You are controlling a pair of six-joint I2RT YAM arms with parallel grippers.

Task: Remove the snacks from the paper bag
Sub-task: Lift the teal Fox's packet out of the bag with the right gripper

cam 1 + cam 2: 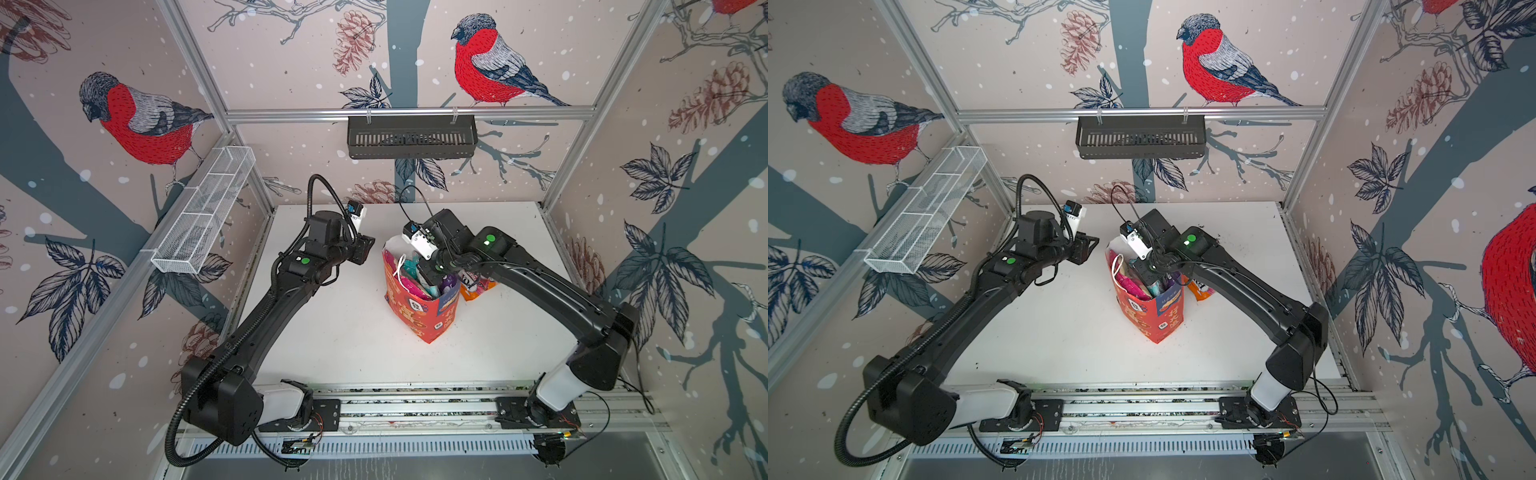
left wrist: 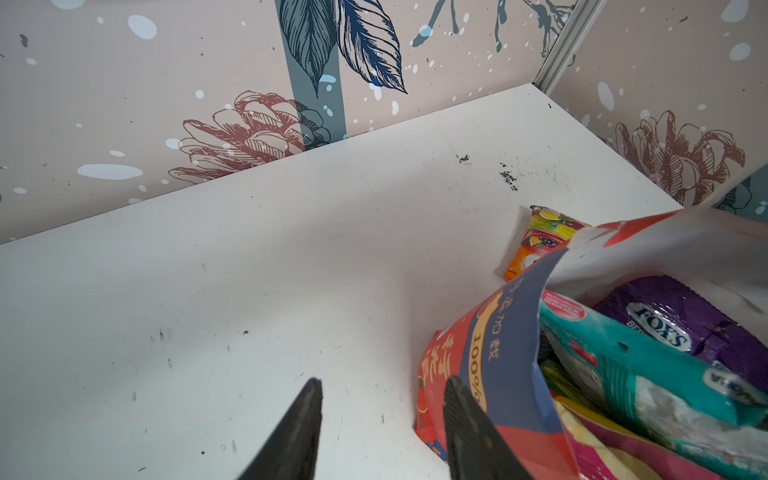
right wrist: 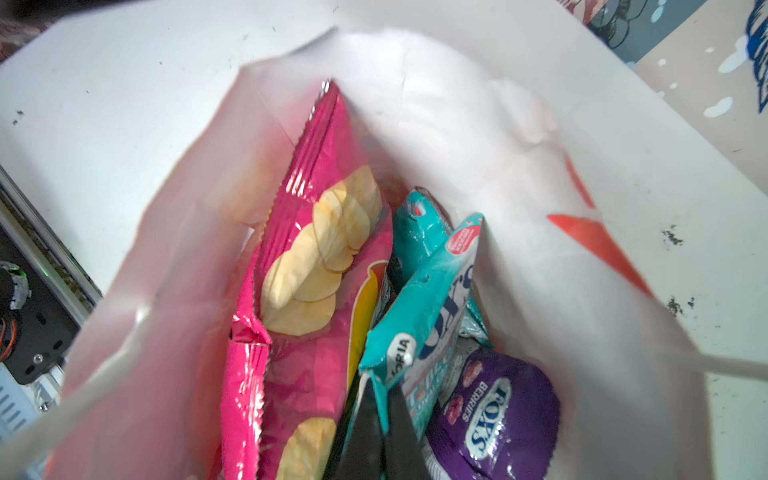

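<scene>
White table (image 1: 332,332): wide bare stretch left of and in front of the paper bag (image 1: 419,316), narrower bare strip behind it toward the back wall. The bag stands upright a little right of the table's middle, mouth open, rim creased and bowed outward, one white cord handle (image 1: 401,266) flopped over the left edge. Inside, packed close: pink chip bag (image 3: 316,257) on end against one wall, its crimped top edge below the rim; teal pack (image 3: 432,299) leaning beside it; purple pack (image 3: 498,411) low against the opposite wall. Orange pack (image 2: 536,241) lies flat on the table just outside the bag, on its right. Right gripper (image 3: 380,386) is down in the mouth, fingers pinched on the teal pack's upper edge. Left gripper (image 2: 384,380) holds nothing, fingers apart, over bare table just beside the bag's blue side; contact unclear.
</scene>
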